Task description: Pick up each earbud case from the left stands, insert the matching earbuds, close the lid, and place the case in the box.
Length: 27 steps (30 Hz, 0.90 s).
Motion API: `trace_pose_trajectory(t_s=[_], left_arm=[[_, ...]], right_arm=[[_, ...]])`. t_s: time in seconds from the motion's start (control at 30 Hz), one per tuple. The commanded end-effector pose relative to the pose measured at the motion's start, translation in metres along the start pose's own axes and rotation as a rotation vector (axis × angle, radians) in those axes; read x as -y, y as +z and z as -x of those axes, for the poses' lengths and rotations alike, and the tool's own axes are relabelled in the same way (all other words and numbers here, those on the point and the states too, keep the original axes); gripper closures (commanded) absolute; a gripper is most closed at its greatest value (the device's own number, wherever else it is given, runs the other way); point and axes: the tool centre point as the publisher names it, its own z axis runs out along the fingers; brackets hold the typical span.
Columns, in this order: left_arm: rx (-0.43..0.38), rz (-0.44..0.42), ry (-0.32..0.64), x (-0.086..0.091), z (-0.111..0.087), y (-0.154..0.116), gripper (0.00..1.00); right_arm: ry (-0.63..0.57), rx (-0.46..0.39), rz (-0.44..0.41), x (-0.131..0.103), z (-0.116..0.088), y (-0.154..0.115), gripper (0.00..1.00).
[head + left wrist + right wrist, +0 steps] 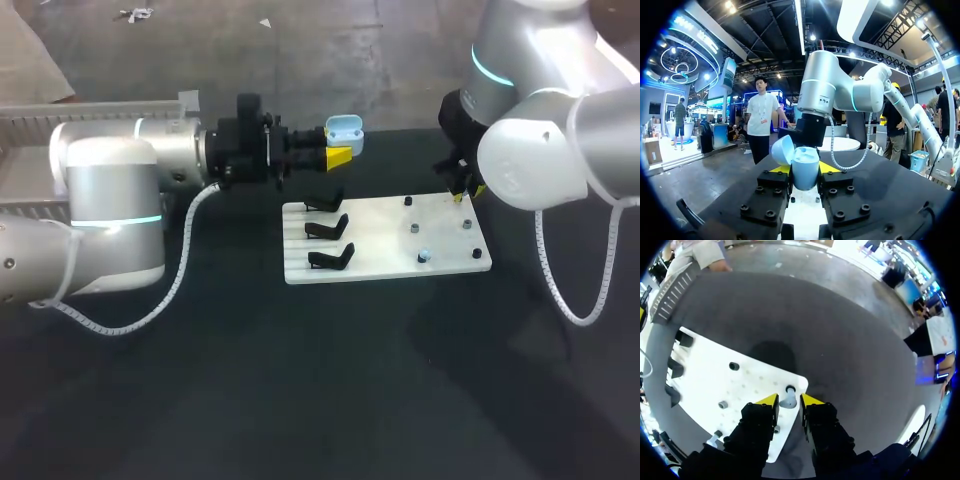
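Earbud case (343, 126) clamped lid-open in my left pincer (804, 171), held above the desk.
My right pincer (788, 401) stands apart astride an earbud (789, 396) at the white board (705, 385)'s corner, apparently not touching it. Closing off-centre could flick it off its peg and away.
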Motion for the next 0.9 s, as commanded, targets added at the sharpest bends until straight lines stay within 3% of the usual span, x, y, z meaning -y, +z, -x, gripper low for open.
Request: trace_pose_trajectory(t_s=[0.03,0.17,0.47,0.9], left_arm=[[0.003,0.003,0.003,0.0,-0.001,0.0,1.0],[0.003,0.003,0.003,0.0,-0.001,0.0,1.0],[0.003,0.003,0.003,0.0,-0.001,0.0,1.0],[0.003,0.003,0.003,0.0,-0.001,0.0,1.0]], right_arm=[[0.0,-0.005,0.003,0.0,0.002,0.002,0.81],[-0.002,-0.009,0.003,0.0,0.002,0.002,1.0],[-0.015,-0.021,-0.004,-0.002,0.001,-0.008,1.0],[-0.07,-0.046,-0.051,-0.019,-0.004,-0.077,1.0]])
